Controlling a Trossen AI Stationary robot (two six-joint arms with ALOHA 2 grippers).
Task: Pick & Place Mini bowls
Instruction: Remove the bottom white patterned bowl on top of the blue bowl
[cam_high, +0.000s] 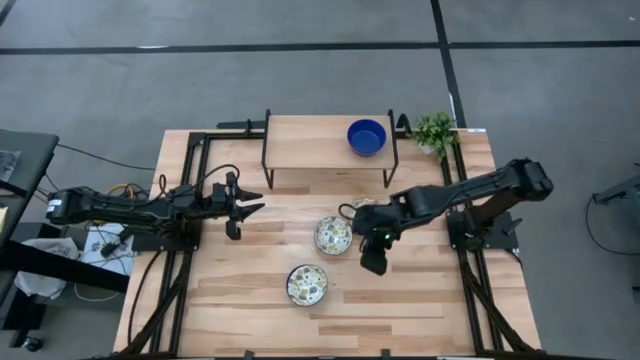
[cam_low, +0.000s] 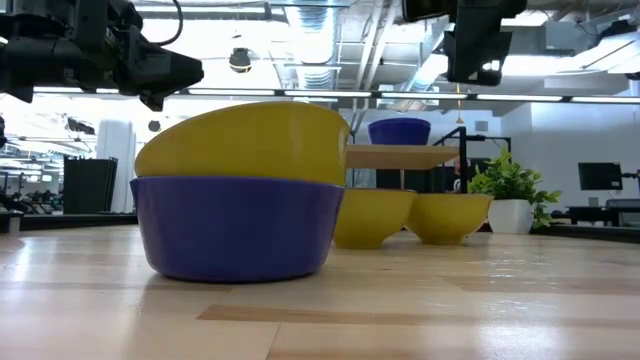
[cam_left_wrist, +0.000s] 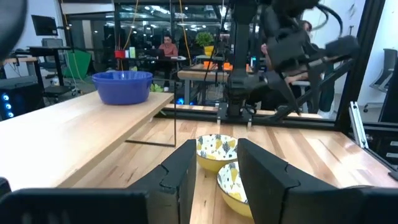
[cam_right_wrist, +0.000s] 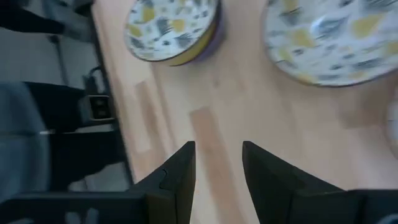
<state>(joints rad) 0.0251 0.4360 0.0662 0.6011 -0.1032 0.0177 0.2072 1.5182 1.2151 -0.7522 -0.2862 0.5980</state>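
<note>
One blue mini bowl (cam_high: 366, 137) stands on the raised wooden shelf (cam_high: 310, 150) at the far side. A patterned mini bowl (cam_high: 333, 235) rests on the table at the middle. Nearer the front, another patterned bowl (cam_high: 307, 285) sits tilted inside a blue bowl (cam_low: 235, 235). My right gripper (cam_high: 373, 262) hangs open, slanting down, just right of these two, with only bare table between its fingers (cam_right_wrist: 217, 165). My left gripper (cam_high: 235, 205) waits open at the table's left, held level above the table.
A small green plant (cam_high: 434, 130) stands at the far right corner beside the shelf. The low view shows two yellow-sided bowls (cam_low: 410, 215) side by side behind the stack. Black frame rails (cam_high: 462, 250) run along both sides of the table.
</note>
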